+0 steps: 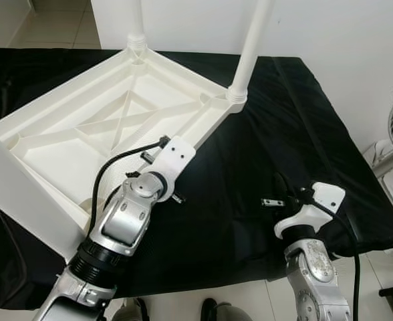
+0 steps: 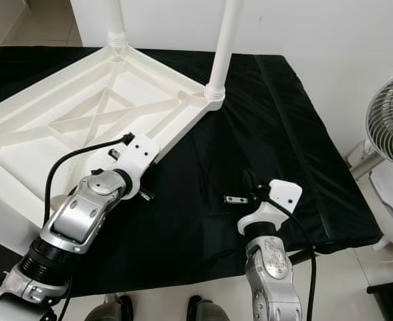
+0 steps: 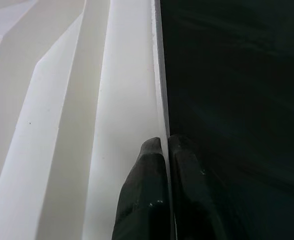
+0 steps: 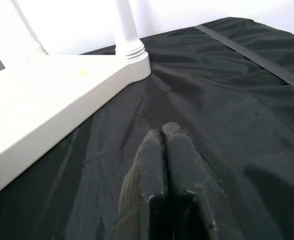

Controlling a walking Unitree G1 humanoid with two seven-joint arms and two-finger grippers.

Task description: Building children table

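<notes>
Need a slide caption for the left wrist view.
Left claw shut on the upturned white table's rim, beside black cloth.

Two silver robot arms with white wrist brackets.
Left arm [image 1: 126, 224] has a black ribbed collar; black cables loop over both; right arm [image 1: 313, 267] ends in matte black fingers [image 4: 167, 185].

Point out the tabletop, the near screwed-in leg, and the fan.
tabletop [image 1: 83, 144], left eye view, on its ribbed underside.
leg [image 1: 248, 50], left eye view, mid shaft above the corner socket.
fan [image 2: 391, 127], right eye view, on the wire grille.
</notes>
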